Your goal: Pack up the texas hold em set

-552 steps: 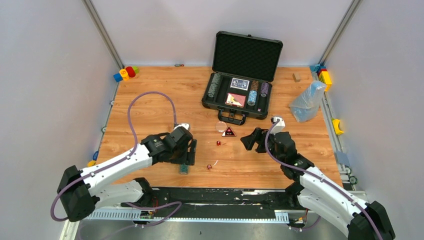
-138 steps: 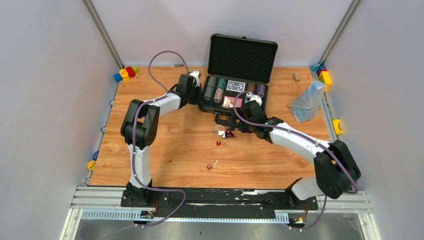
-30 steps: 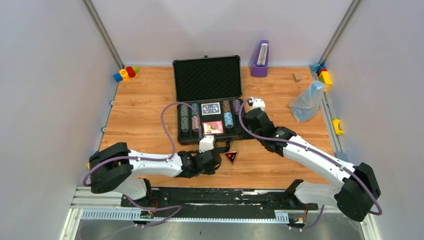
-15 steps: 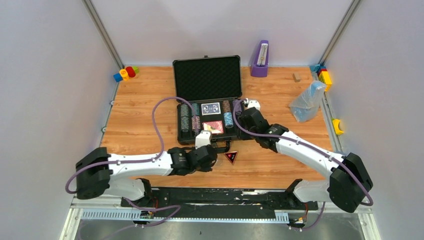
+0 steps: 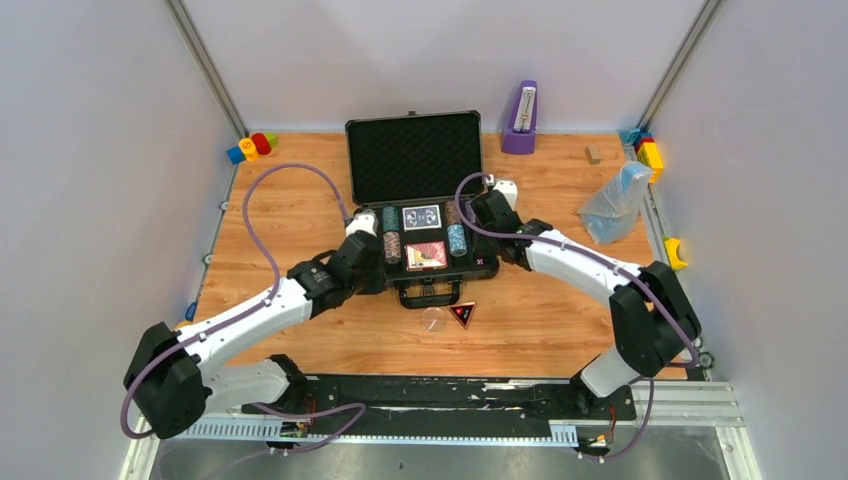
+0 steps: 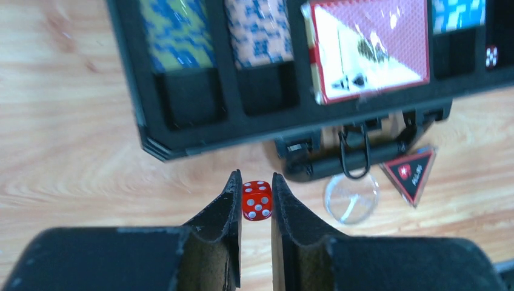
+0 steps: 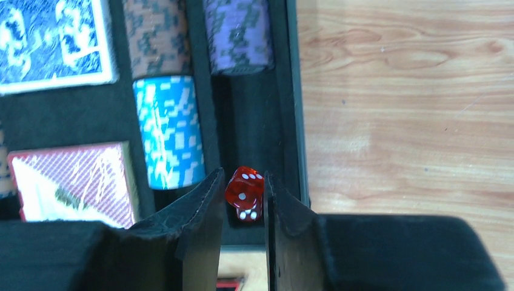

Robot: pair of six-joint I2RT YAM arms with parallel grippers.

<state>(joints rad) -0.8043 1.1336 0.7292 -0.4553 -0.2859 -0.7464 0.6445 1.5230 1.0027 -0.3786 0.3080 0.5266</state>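
Left wrist view is showing the left gripper [image 6: 255, 180] pinching a red die [image 6: 257, 200] between nearly closed fingertips, hanging over the wooden table [image 6: 73, 170] just off a front corner of the open black case [image 6: 200, 140]. The right gripper [image 7: 242, 177] is likewise clamping a second red die [image 7: 244, 187] above the narrow end slot beside the blue chip roll [image 7: 168, 130]. Dice stowing is, I judge, the step being worked: each arm is needing to bring its die over free foam, lower it and part its jaws, while the triangular button [image 5: 461, 314] is lying on the table in front of the handle, not yet packed.
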